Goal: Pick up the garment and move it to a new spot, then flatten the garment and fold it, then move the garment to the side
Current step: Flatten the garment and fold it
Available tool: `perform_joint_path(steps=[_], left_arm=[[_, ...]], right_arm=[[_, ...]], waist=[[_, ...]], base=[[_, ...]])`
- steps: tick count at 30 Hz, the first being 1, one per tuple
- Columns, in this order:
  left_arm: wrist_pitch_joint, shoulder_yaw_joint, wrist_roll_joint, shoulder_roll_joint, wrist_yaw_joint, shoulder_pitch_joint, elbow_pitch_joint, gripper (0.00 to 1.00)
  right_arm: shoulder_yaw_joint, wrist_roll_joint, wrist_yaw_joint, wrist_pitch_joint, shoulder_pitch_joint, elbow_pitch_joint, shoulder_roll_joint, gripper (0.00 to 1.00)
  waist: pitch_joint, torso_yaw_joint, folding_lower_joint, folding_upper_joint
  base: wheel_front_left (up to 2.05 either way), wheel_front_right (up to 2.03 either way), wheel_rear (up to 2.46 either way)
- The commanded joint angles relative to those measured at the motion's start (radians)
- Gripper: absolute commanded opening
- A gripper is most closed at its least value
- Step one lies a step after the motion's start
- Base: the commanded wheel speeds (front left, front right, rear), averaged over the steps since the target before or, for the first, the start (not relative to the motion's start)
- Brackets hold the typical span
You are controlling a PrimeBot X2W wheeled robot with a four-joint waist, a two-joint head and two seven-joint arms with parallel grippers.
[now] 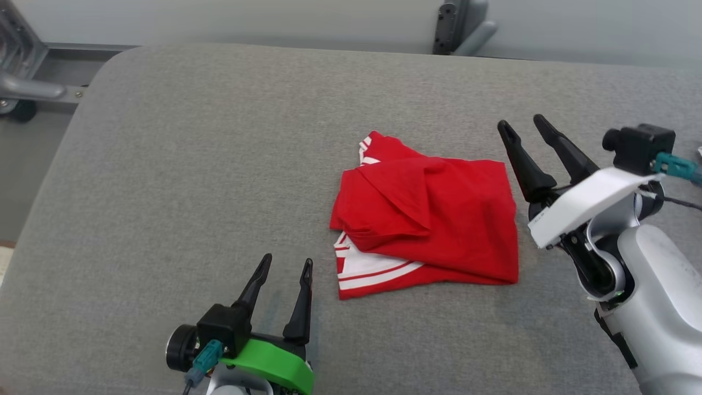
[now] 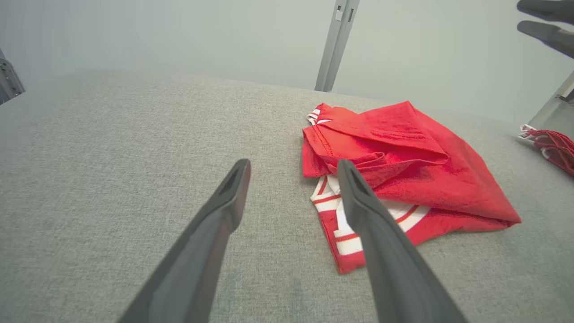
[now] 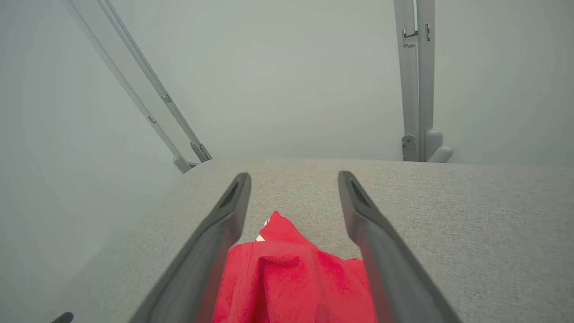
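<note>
The left gripper [image 1: 288,259] hovers spread and empty over the grey tabletop [image 1: 192,164]. Right of it the red garment [image 1: 433,219] lies bunched mid-tabletop, unheld. The right gripper [image 1: 521,122], also spread, hangs beside its right edge. Folding isn't done; next, pinch the loose top flap with the left gripper and straighten it.

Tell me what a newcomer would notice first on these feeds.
A bunched red garment with white stripes lies in the middle of the grey padded table. Flanking it, both open and empty: the left gripper near its front-left corner, the right gripper beside its right edge.
</note>
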Motion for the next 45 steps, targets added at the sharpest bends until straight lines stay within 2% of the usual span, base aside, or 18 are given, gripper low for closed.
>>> perform_joint_path(steps=[1, 8, 13, 22, 26, 33, 37, 38, 39, 40, 41, 42, 45], left_arm=[[-0.002, 0.008, 0.012, 0.001, -0.006, -0.017, -0.003, 1.00], [-0.002, 0.022, 0.042, 0.001, -0.024, -0.027, 0.003, 1.00], [-0.002, 0.019, 0.073, 0.001, -0.043, -0.035, 0.022, 1.00], [-0.002, 0.000, 0.120, 0.002, -0.065, -0.080, 0.084, 1.00], [-0.002, -0.061, 0.186, 0.027, -0.084, -0.154, 0.160, 1.00], [-0.002, -0.164, 0.294, 0.067, -0.094, -0.297, 0.298, 1.00], [-0.002, -0.184, 0.307, 0.074, -0.096, -0.358, 0.376, 1.00], [-0.002, -0.182, 0.297, 0.071, -0.097, -0.364, 0.389, 0.78], [-0.002, -0.180, 0.288, 0.069, -0.097, -0.370, 0.398, 0.63], [-0.002, -0.182, 0.282, 0.067, -0.099, -0.372, 0.411, 0.31], [-0.002, -0.182, 0.272, 0.066, -0.100, -0.374, 0.420, 0.09], [-0.002, -0.178, 0.259, 0.063, -0.101, -0.373, 0.425, 0.00], [-0.002, -0.149, 0.185, 0.048, -0.101, -0.357, 0.427, 0.00]], right_arm=[[0.009, -0.021, 0.000, -0.054, 0.033, 0.023, -0.009, 1.00], [0.033, -0.043, 0.000, -0.219, 0.107, 0.105, -0.026, 1.00], [0.043, -0.046, 0.000, -0.287, 0.162, 0.163, -0.023, 1.00], [0.042, -0.028, 0.000, -0.310, 0.181, 0.187, -0.011, 1.00], [0.046, -0.025, 0.000, -0.310, 0.167, 0.182, -0.019, 1.00], [0.054, -0.024, 0.000, -0.311, 0.141, 0.170, -0.028, 1.00], [0.058, -0.022, 0.000, -0.311, 0.133, 0.170, -0.034, 1.00], [0.055, -0.022, 0.000, -0.311, 0.132, 0.170, -0.036, 1.00], [0.051, -0.022, 0.000, -0.311, 0.132, 0.168, -0.037, 1.00], [0.048, -0.022, 0.000, -0.311, 0.133, 0.167, -0.038, 1.00], [0.043, -0.022, 0.000, -0.311, 0.135, 0.167, -0.039, 1.00], [0.039, -0.022, 0.000, -0.311, 0.138, 0.166, -0.040, 1.00], [0.027, -0.025, 0.000, -0.311, 0.147, 0.165, -0.041, 1.00]], waist=[[-0.009, -0.092, 0.0000, 0.0000], [-0.003, -0.150, 0.0000, 0.0000], [-0.004, -0.167, 0.0000, 0.0000], [-0.008, -0.179, 0.0000, 0.0000], [-0.001, -0.182, 0.0000, 0.0000], [0.025, -0.194, 0.0000, 0.0000], [0.035, -0.205, 0.0000, 0.0000], [0.036, -0.207, 0.0000, 0.0000], [0.037, -0.209, 0.0000, 0.0000], [0.037, -0.209, 0.0000, 0.0000], [0.037, -0.209, 0.0000, 0.0000], [0.037, -0.208, 0.0000, 0.0000], [0.036, -0.201, 0.0000, 0.0000]], base=[[0.00, 0.00, 0.00], [0.00, 0.00, 0.00], [0.00, 0.00, 0.00], [0.00, 0.00, 0.00], [0.00, 0.00, 0.00], [0.00, 0.00, 0.00], [0.00, 0.00, 0.00], [0.00, 0.00, 0.00], [0.00, 0.00, 0.00], [0.00, 0.00, 0.00], [0.00, 0.00, 0.00], [0.00, 0.00, 0.00], [0.00, 0.00, 0.00]])
